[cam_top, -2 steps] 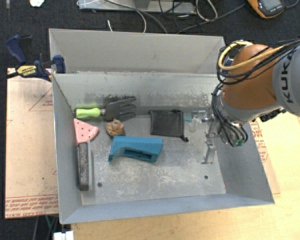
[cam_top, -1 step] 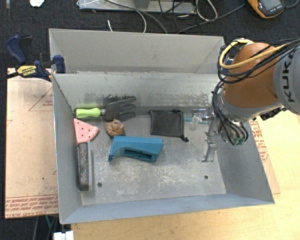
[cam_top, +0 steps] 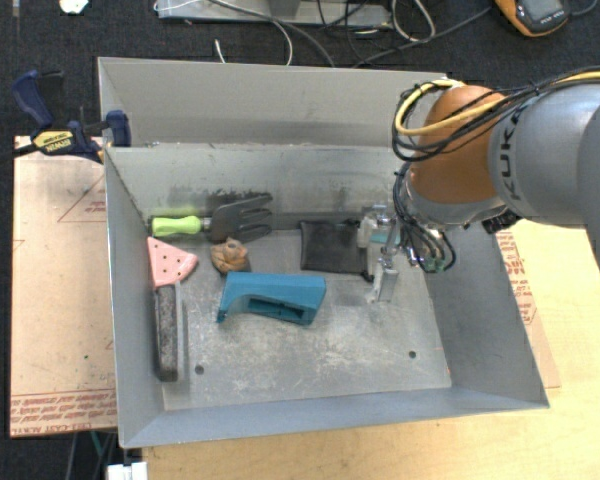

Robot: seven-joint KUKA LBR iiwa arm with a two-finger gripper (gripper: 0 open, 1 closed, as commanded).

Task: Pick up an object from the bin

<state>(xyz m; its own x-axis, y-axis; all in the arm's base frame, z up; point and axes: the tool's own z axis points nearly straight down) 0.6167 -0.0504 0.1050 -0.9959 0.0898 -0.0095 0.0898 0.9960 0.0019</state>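
Beside the tool [cam_top: 383, 288], one black pad [cam_top: 328, 246]

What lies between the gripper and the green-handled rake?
In the camera view, a black pad lies flat on the bin floor between the gripper and the green-handled rake, nearer the gripper.

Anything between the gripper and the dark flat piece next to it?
Nothing visible. The gripper sits right at the edge of the dark flat piece; the blue handle-shaped thing lies nearby, outside that gap.
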